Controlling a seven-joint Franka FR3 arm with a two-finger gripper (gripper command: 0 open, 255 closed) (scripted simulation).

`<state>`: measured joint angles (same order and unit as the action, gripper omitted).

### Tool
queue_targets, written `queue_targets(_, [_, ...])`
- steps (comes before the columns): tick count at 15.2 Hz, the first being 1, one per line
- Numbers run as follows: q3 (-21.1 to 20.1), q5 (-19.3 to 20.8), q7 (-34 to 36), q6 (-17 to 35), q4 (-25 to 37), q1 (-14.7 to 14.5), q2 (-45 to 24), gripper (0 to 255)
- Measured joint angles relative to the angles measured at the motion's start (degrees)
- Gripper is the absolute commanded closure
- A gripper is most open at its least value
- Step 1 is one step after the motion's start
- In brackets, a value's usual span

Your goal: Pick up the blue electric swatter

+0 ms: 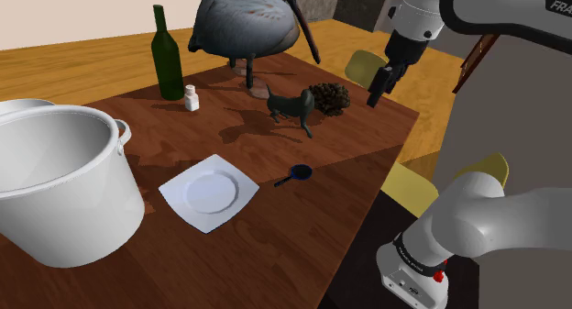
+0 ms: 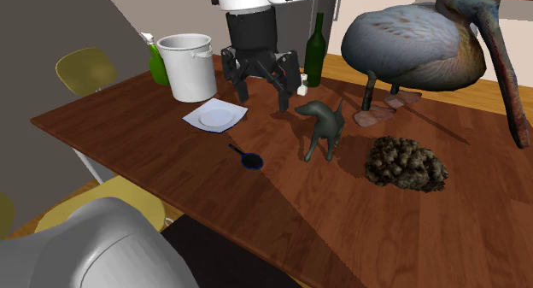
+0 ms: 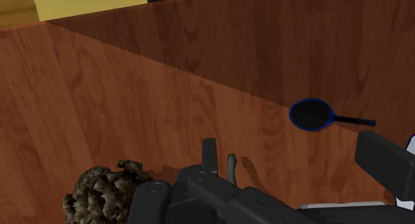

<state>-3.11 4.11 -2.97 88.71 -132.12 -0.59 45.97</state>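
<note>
**A:** Jaws?
**B:** Wide apart on my black two-finger gripper (image 2: 261, 98), holding and touching nothing.
**A:** And your target?
**B:** Past the rough brown lump (image 3: 106, 189) near me, the small blue-rimmed round-headed electric swatter (image 3: 311, 114) lies on the reddish wooden table (image 3: 133, 90), well apart. Untouched; reach, descent and grasp all remain, I judge.

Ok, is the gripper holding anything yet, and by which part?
Nothing. The gripper hangs open above the table; the blue swatter lies there untouched.
</note>
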Motion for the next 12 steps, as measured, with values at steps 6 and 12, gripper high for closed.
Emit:
queue_targets(6, [1.53, -0.57, -6.32, 7.45, -4.55, -3.06, -3.62, 0])
queue_targets(12, [3.21, -1.94, -16.06, 17.21, -8.38, -7.67, -10.69, 0])
